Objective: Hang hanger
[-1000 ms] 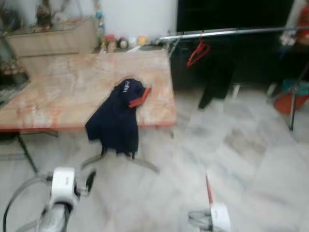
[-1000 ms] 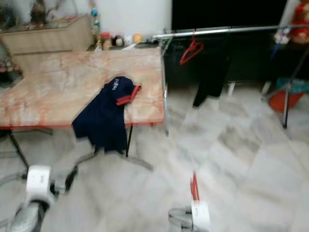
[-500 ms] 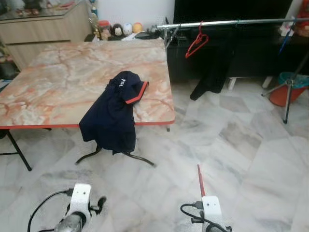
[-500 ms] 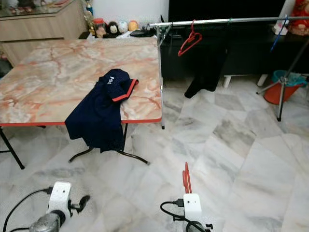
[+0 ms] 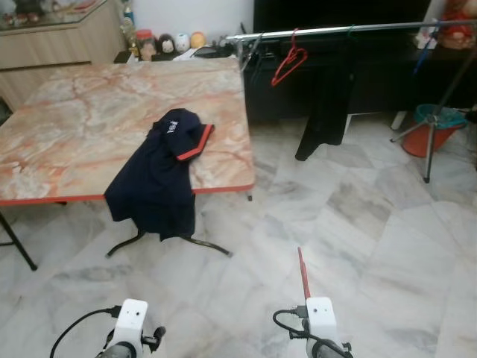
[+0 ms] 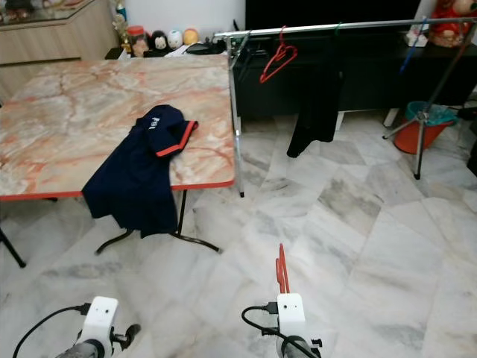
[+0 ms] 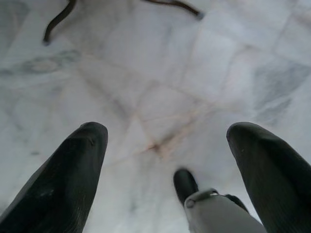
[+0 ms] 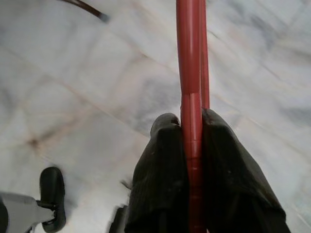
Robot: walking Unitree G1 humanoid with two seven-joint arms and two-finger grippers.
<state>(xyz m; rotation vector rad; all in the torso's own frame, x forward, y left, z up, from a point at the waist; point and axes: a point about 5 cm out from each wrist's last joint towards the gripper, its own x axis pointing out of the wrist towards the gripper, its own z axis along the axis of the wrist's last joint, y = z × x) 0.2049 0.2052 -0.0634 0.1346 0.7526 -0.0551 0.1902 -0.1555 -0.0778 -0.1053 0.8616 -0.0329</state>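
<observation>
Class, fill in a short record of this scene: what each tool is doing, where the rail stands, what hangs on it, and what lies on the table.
right tool: shut on red hanger
left tool: open, over the floor
rail: ahead, right of the table
on rail: second hanger, dark garment
on table: navy shirt, draped over the front edge

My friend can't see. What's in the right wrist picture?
The right pincer is clamped on a red hanger that sticks out between its two black fingers. Below lies a pale marble floor.
</observation>
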